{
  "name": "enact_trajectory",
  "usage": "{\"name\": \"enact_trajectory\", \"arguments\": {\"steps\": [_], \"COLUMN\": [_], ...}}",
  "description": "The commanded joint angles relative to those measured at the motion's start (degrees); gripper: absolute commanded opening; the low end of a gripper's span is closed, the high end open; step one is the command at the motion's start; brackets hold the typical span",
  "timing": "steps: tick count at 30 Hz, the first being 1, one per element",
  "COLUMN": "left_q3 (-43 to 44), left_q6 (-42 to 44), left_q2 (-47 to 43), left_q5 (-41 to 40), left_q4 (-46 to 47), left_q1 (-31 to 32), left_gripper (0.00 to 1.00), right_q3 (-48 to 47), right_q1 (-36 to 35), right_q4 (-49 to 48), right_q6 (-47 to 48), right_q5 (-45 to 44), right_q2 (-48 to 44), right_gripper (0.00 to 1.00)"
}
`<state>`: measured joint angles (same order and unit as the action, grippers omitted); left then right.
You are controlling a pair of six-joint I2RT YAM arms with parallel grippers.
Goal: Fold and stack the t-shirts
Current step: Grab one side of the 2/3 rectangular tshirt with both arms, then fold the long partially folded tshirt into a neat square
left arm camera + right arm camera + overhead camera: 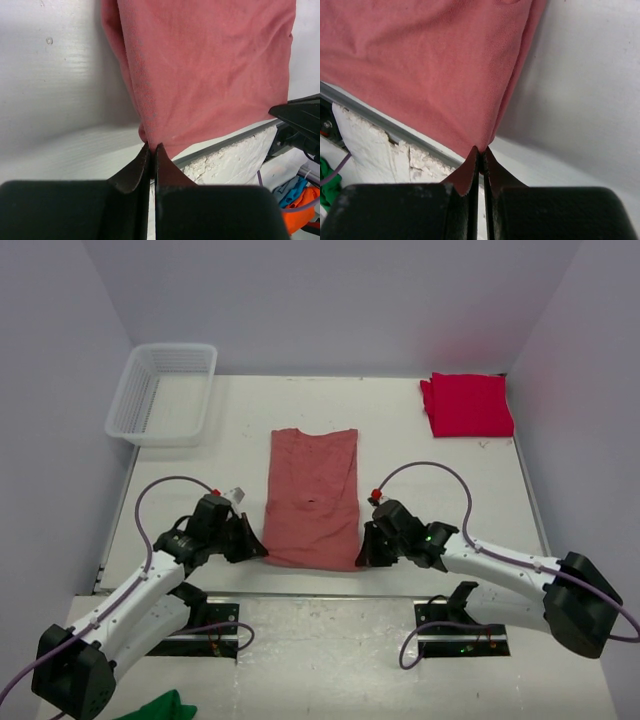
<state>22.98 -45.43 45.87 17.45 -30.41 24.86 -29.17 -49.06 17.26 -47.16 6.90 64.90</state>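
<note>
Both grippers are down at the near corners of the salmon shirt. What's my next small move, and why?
Probably drag both corners together a little toward the table's front edge. The left gripper and right gripper are shut on the near corners of the salmon shirt. It lies as a long flat strip, so it likely needs halving before joining the folded crimson shirt.

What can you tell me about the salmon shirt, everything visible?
The salmon shirt is dusty red, soft fine-knit cloth, folded into a long rectangle, no sleeves showing. It lies flat midway across the table, a small dark mark near its middle. The left gripper and right gripper are shut on its two near corners, by the table's front edge.
</note>
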Motion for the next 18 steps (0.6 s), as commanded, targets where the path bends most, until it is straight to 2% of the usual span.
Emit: {"name": "enact_trajectory", "arguments": {"steps": [1,18], "left_q3": [2.95,1.19], "left_q6": [0.08,-1.24], "left_q2": [-2.18,-7.37], "left_q5": [1.7,3.03], "left_q4": [-4.21,-8.34], "left_q1": [0.27,0.36], "left_gripper": [0.0,0.0], "right_q3": [-1.94,1.83], "right_q1": [-1.57,-3.85], "right_q4": [5.58,6.39], "right_q6": [-2.41,-6.45], "right_q5": [-3.55,-4.35], "right_q2": [-3.2,-6.19], "right_gripper": [0.0,0.0]}}
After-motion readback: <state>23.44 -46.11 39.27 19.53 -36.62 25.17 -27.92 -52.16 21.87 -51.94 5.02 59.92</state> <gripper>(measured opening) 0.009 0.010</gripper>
